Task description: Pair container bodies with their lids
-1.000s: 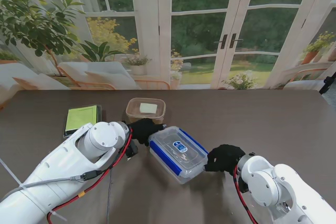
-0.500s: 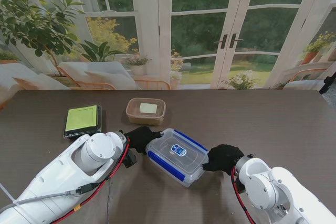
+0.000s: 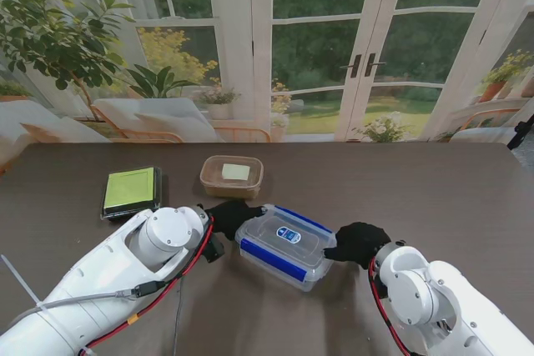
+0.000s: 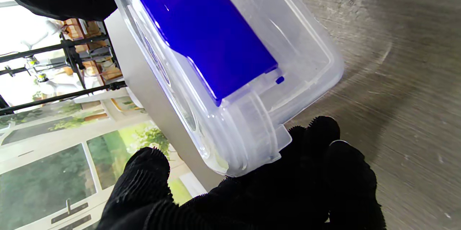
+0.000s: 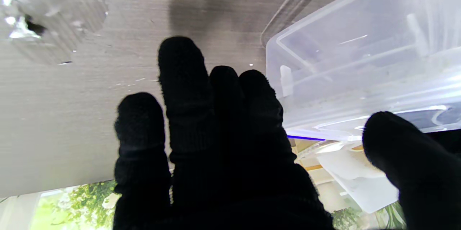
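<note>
Your left hand (image 3: 230, 213) clamps one end of the clear blue-latched container (image 3: 286, 244), and your right hand (image 3: 357, 242) pinches the opposite end, thumb over the lid. It sits lidded between them near the table's (image 3: 434, 181) middle. This pairing looks nearly done; next, press the latches home; the tan tub (image 3: 231, 175) and green-topped black container farther off are already closed.

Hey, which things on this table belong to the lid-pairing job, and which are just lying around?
For the job:
clear container with blue clips, held between left hand and right hand
brownish tub with its clear lid on
black container with a green top

Lying about:
nothing else that I can make out
</note>
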`<move>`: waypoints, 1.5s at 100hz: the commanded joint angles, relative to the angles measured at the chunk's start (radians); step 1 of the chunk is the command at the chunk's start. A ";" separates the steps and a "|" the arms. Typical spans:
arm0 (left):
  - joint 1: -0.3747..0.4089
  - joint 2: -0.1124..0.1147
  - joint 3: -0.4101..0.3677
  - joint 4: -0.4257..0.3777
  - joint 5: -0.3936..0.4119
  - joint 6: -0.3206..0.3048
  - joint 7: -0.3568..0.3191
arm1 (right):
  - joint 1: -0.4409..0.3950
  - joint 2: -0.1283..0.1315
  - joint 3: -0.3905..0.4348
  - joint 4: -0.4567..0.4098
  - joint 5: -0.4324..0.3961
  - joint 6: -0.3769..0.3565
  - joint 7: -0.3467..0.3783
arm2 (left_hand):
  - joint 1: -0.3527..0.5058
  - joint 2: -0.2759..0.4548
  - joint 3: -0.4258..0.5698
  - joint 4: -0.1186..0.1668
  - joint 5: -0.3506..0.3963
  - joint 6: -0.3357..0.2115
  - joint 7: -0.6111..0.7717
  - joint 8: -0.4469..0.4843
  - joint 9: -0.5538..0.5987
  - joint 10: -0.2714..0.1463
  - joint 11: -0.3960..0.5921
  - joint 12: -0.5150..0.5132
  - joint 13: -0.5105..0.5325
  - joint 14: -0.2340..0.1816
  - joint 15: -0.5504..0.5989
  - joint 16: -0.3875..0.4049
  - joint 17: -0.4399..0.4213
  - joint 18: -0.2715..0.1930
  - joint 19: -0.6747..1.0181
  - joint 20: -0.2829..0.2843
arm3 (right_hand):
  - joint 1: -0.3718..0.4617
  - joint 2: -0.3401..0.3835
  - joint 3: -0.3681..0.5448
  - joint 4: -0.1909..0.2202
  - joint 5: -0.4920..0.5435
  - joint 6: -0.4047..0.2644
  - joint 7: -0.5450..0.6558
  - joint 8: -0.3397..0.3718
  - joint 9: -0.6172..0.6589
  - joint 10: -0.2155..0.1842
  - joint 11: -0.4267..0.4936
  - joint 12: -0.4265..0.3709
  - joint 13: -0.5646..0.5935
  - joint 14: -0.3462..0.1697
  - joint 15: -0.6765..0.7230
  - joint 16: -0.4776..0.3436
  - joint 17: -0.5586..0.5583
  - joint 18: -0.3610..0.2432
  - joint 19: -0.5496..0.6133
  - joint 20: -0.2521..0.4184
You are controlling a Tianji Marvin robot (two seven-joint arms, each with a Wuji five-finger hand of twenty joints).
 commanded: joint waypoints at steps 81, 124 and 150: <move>-0.008 -0.054 0.057 -0.037 -0.058 -0.101 -0.052 | -0.004 -0.057 -0.034 0.003 0.123 -0.028 -0.139 | 0.033 -0.018 0.001 -0.009 0.080 -0.119 0.100 -0.021 -0.011 -0.069 0.005 -0.053 -0.025 0.019 -0.057 -0.031 -0.061 -0.119 -0.018 -0.058 | 0.036 -0.017 0.088 0.016 -0.380 -0.158 -0.262 0.004 -0.097 -0.055 -0.031 -0.047 -0.051 0.033 -0.023 -0.016 0.041 0.051 -0.031 0.021; -0.041 -0.068 0.086 0.011 -0.060 -0.120 -0.042 | 0.036 -0.056 -0.053 0.042 0.086 0.047 -0.130 | 0.034 -0.018 0.001 -0.009 0.069 -0.122 0.096 -0.021 -0.034 -0.076 -0.009 -0.101 -0.054 0.009 -0.139 -0.072 -0.105 -0.125 -0.093 -0.124 | 0.004 -0.021 0.052 0.007 -0.424 -0.114 -0.272 0.000 -0.126 -0.029 -0.042 -0.061 -0.055 0.048 -0.026 -0.020 0.036 0.069 -0.037 0.025; -0.021 -0.059 0.075 -0.012 -0.042 -0.105 -0.042 | 0.034 -0.052 -0.065 0.028 0.005 0.149 -0.118 | 0.032 -0.018 0.000 -0.009 0.069 -0.119 0.096 -0.021 -0.033 -0.074 -0.007 -0.107 -0.050 0.011 -0.148 -0.078 -0.105 -0.125 -0.097 -0.130 | -0.038 -0.018 -0.037 0.006 -0.390 -0.053 -0.249 0.005 -0.131 0.001 -0.037 -0.068 -0.054 0.057 -0.037 -0.026 0.043 0.087 -0.046 0.026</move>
